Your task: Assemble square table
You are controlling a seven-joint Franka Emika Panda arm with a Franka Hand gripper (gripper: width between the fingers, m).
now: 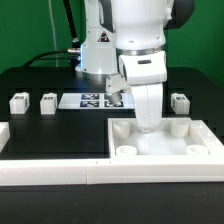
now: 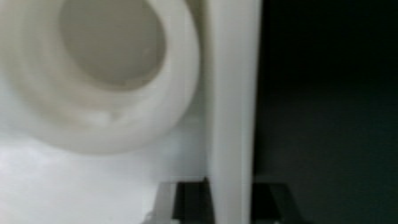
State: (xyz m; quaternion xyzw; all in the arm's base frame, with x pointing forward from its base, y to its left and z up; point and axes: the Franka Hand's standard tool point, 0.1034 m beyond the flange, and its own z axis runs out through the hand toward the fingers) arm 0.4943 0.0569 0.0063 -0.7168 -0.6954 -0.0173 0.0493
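Beside marker board, tagged leg blocks

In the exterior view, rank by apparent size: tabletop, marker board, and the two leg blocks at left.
1. Tabletop.
2. Marker board, partly hidden.
3. Far-left leg block and second leg block: alike, tied.

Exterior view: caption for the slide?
Gripper down on the square table top; three leg blocks loose either side of the marker board.

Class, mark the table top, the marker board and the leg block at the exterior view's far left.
table top (image 1: 165, 147): exterior view, bare middle.
marker board (image 1: 85, 100): exterior view, centre.
leftmost leg block (image 1: 18, 100): exterior view, front face.
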